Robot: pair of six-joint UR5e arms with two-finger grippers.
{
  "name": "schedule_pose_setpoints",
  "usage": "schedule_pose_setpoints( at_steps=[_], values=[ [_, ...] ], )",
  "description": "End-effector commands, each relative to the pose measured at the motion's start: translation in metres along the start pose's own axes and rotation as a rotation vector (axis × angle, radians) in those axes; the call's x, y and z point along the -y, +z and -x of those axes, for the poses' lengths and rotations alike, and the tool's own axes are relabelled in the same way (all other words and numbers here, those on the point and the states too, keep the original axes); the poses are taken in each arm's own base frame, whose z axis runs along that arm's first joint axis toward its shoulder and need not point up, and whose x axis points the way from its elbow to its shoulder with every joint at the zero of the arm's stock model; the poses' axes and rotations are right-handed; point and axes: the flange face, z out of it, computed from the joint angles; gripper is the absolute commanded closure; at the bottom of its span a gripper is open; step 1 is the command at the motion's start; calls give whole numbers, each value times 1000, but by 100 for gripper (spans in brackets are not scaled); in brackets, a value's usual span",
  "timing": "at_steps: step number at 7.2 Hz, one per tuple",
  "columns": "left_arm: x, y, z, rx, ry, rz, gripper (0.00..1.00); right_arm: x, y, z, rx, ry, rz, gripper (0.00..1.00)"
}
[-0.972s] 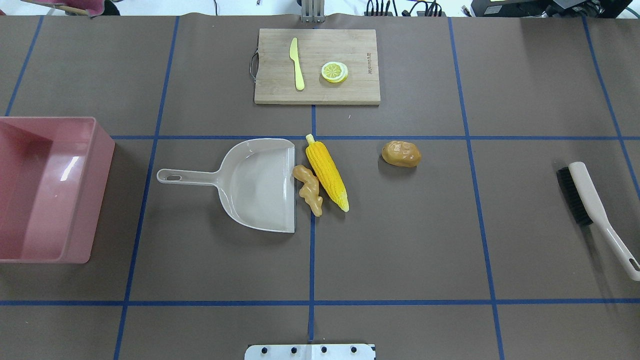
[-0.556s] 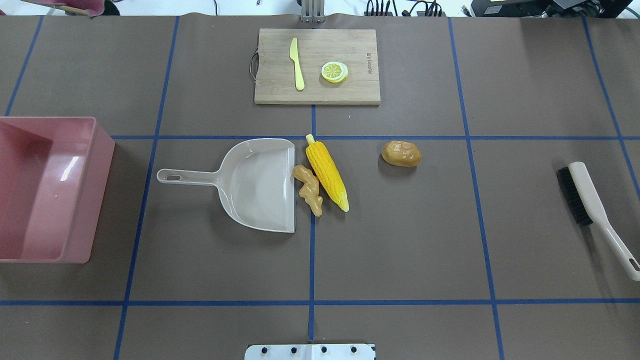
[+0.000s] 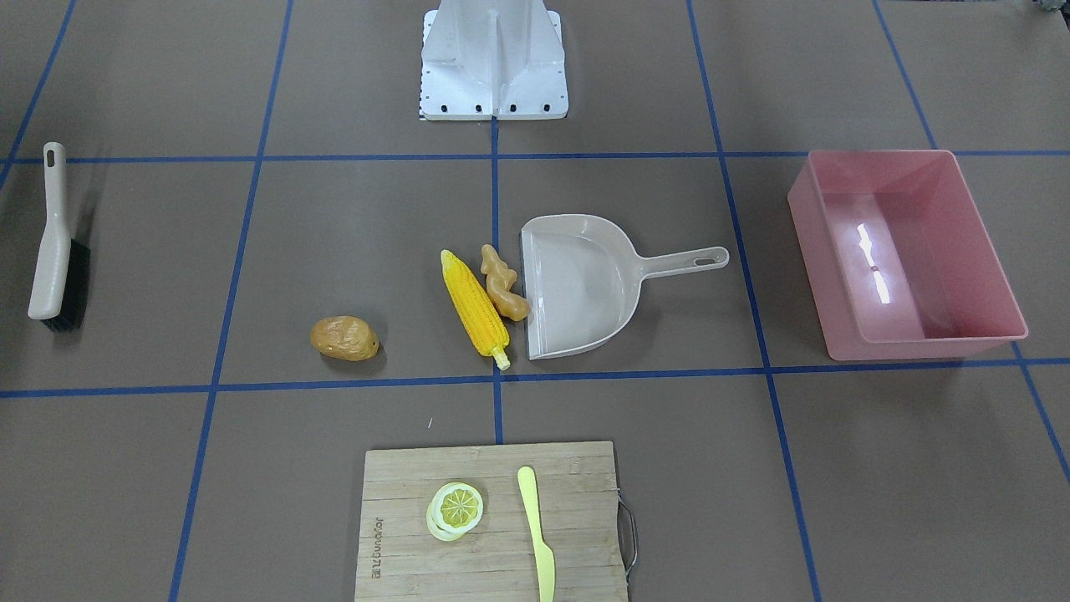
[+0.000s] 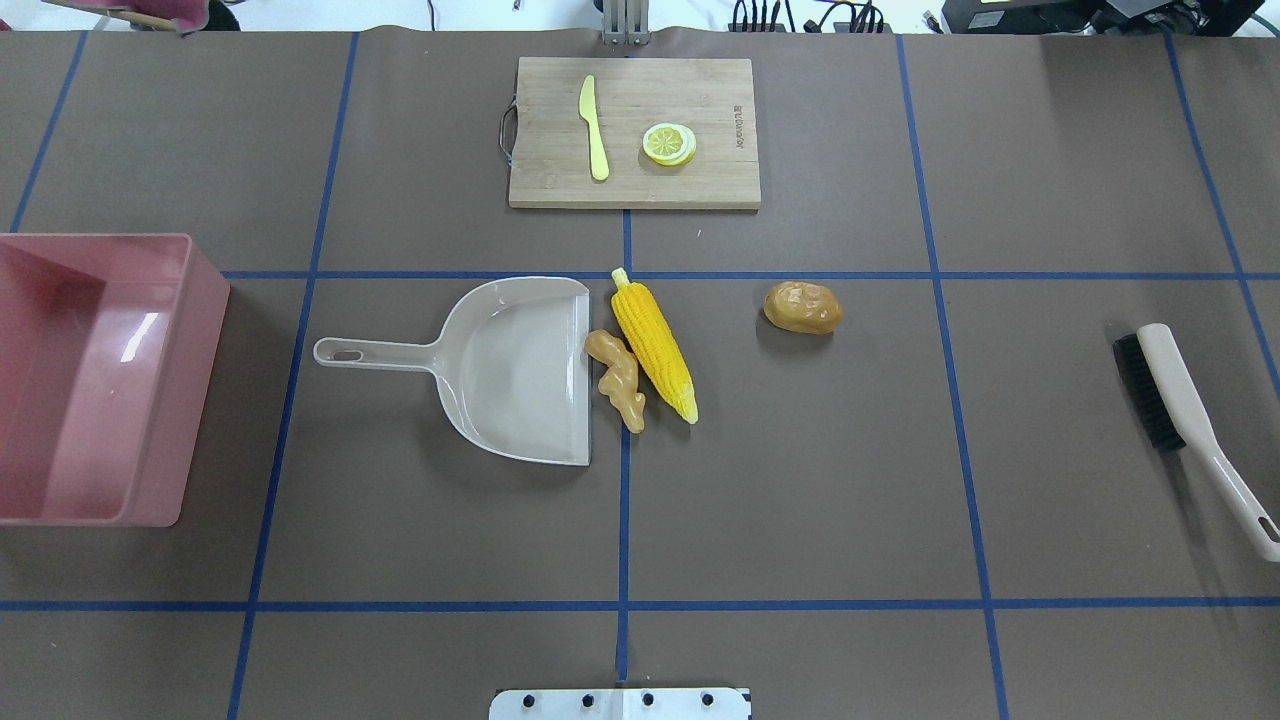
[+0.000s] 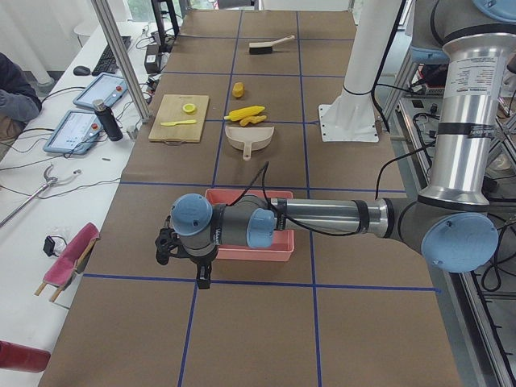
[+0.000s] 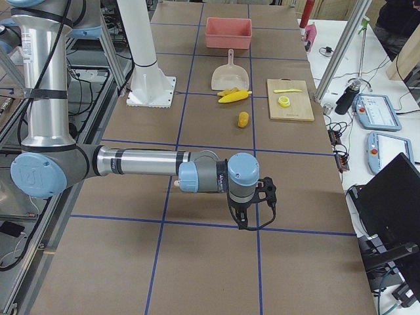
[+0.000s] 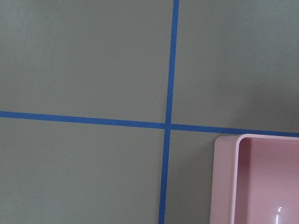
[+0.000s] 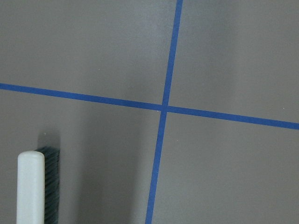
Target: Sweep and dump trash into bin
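Note:
The yellow corn cob (image 4: pixel 653 345) and the tan ginger root (image 4: pixel 616 380) lie side by side at the open mouth of the beige dustpan (image 4: pixel 520 365). The brown-orange potato (image 4: pixel 803 307) lies apart to their right. The pink bin (image 4: pixel 200 380) stands at the table's left edge and looks empty; its corner shows in the left wrist view (image 7: pixel 224 186). My left gripper (image 5: pixel 193 270) hangs beyond the bin's outer side. My right gripper (image 6: pixel 252 213) hangs past the brush's end of the table. I cannot tell whether either is open or shut.
A beige hand brush (image 4: pixel 1180 410) with black bristles lies at the right edge; its head shows in the right wrist view (image 8: pixel 30 186). A wooden cutting board (image 4: pixel 700 170) at the far side holds a yellow-green knife (image 4: pixel 594 130) and a lemon slice (image 4: pixel 669 143).

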Motion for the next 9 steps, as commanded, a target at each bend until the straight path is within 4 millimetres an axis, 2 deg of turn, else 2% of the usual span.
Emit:
schedule_pose_setpoints(
  at_steps=[1, 5, 7, 9],
  values=[
    [0, -1, -2, -1, 8, -5, 2, -1, -1, 0, -7, 0, 0, 0],
    [-1, -3, -4, 0, 13, -10, 2, 0, -3, 1, -15, -2, -2, 0],
    [-8, 1, 1, 2, 12, -8, 2, 0, -2, 0, -25, 7, 9, 0],
    [-8, -3, -5, -1, 26, -19, 2, 1, -5, 3, -26, 1, 2, 0]
  ],
)
